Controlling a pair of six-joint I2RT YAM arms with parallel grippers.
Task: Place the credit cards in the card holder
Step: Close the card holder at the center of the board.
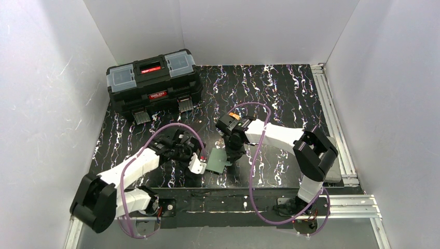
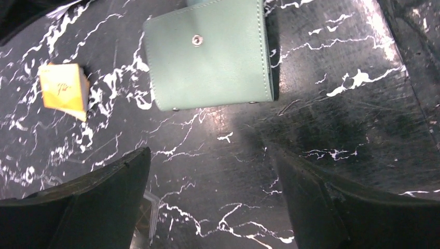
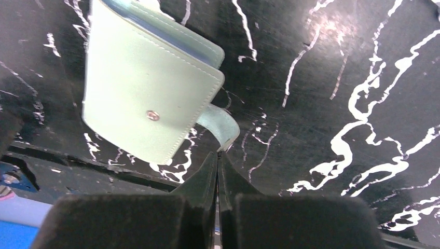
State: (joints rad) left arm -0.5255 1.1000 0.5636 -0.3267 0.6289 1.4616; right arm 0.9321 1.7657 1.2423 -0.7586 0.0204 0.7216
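The card holder (image 2: 207,57), a mint-green square wallet with a metal snap, lies closed on the black marbled table (image 2: 337,93); from above it sits between the two arms (image 1: 217,160). A small orange block lies to its left in the left wrist view. My left gripper (image 2: 207,171) hovers open just short of the wallet, nothing between its fingers. In the right wrist view the wallet (image 3: 140,88) has its snap tab (image 3: 220,124) sticking out, and my right gripper (image 3: 218,154) is shut with its tips pinching the tab's end. No white card is clearly visible.
A big black toolbox (image 1: 153,85) with clear lid compartments stands at the back left. An aluminium rail (image 1: 332,119) runs along the table's right side. White walls enclose the table. The table's front edge (image 3: 62,158) is close to the wallet.
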